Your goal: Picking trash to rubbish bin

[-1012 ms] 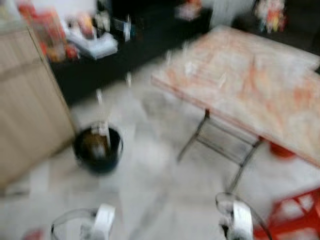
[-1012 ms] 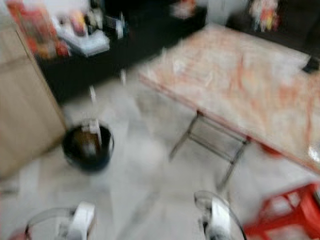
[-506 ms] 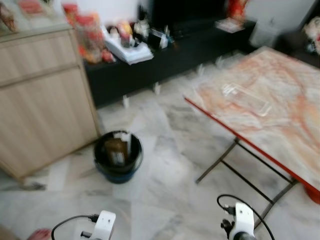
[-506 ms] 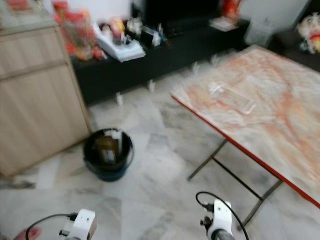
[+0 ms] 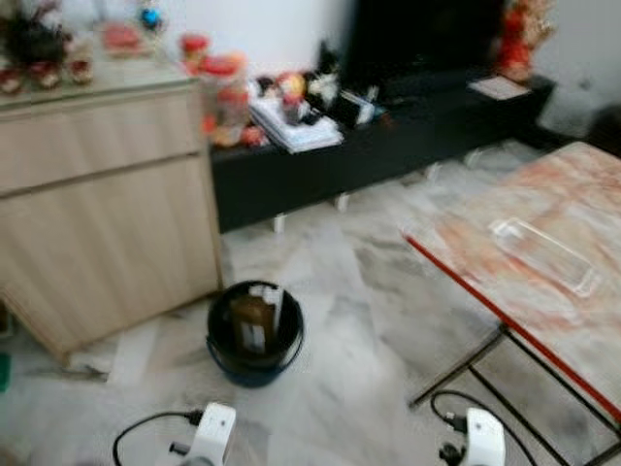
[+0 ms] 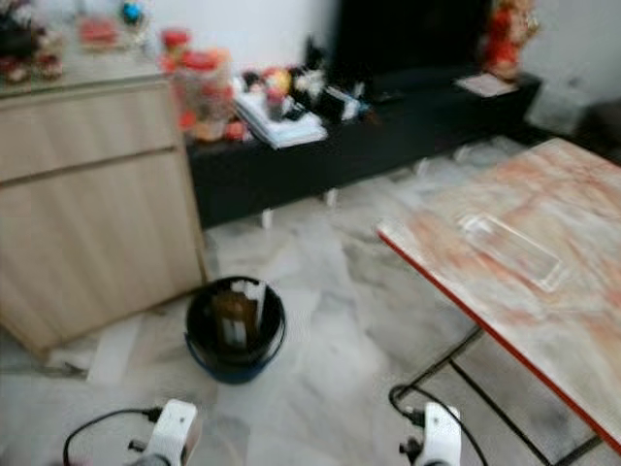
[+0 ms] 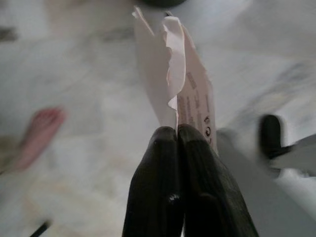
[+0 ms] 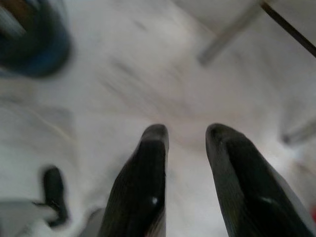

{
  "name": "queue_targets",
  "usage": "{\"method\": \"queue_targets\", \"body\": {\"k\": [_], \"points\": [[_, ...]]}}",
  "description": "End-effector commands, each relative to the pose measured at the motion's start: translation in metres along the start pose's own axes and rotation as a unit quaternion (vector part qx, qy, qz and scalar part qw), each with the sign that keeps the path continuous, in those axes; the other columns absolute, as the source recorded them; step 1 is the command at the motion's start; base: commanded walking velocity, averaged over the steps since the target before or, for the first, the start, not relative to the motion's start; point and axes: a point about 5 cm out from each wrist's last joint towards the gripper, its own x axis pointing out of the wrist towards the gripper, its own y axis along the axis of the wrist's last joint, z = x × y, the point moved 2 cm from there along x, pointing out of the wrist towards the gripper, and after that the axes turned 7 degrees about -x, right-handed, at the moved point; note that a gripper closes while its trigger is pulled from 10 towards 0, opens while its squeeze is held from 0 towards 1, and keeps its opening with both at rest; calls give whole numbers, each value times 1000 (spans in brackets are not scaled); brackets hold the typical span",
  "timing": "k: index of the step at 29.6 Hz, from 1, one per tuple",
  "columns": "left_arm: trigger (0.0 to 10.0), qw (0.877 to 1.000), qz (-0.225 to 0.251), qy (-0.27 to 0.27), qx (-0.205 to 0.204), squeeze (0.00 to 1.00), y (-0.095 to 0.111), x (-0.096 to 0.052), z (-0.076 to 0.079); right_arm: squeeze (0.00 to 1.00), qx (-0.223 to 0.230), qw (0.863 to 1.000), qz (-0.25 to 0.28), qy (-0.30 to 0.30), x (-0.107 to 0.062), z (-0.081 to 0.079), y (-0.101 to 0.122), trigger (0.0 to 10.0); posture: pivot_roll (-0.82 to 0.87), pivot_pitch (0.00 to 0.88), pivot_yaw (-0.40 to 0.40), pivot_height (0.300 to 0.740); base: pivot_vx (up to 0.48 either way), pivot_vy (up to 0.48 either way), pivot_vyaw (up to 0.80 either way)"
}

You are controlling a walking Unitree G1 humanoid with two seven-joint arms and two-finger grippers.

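Left tool: fingers pressed together, clamped on a torn piece of paper with printed text on it. Paper sticks out past the fingertips, hanging above the marble floor. A person's bare foot sits on the floor off to one side in the left wrist view.

Right tool: fingers apart, nothing between them, pointing down at bare floor. Edge of the bin and a metal leg of the surface visible at the margins of that view.

Bin: black round bucket with a blue base, standing on the floor ahead of the robot and slightly to its left, just beside the corner of the wooden cabinet. Already has some trash in it, something brownish plus a white piece; too blurred to identify.

Surface: marble-pattern top with a red edge on folding metal legs, on the robot's right, well apart from the bin. A clear plastic tray lies on it.

Behind: a low black TV shelf with papers and clutter on top.

Head views are slightly blurred.
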Motion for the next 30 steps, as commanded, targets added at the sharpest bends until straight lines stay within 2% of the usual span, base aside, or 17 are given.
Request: {"method": "queue_targets", "body": {"k": [1,8,14,18,30], "points": [[10000,1000,0,-11,0,0,2,1,10,0,-1,1000,-12,-12,-3,11,-8,10000,15,25,-112,740,401,0,531],[10000,1000,2,-10,-3,0,3,1,10,0,10,1000,-13,-14,-3,12,-9,10000,19,43,-118,740,399,0,141],[10000,1000,2,-7,-9,0,4,1,9,0,-1,1000,-13,-11,-2,10,-8,10000,27,53,-120,740,397,0,178],[10000,1000,2,-5,-10,0,4,1,8,0,21,1000,-12,-13,-2,9,-8,10000,25,55,-116,740,394,0,288],[10000,1000,3,-5,-9,0,5,1,7,0,34,999,-4,-11,-2,8,-6,10000,25,61,-113,740,394,0,0]]}}
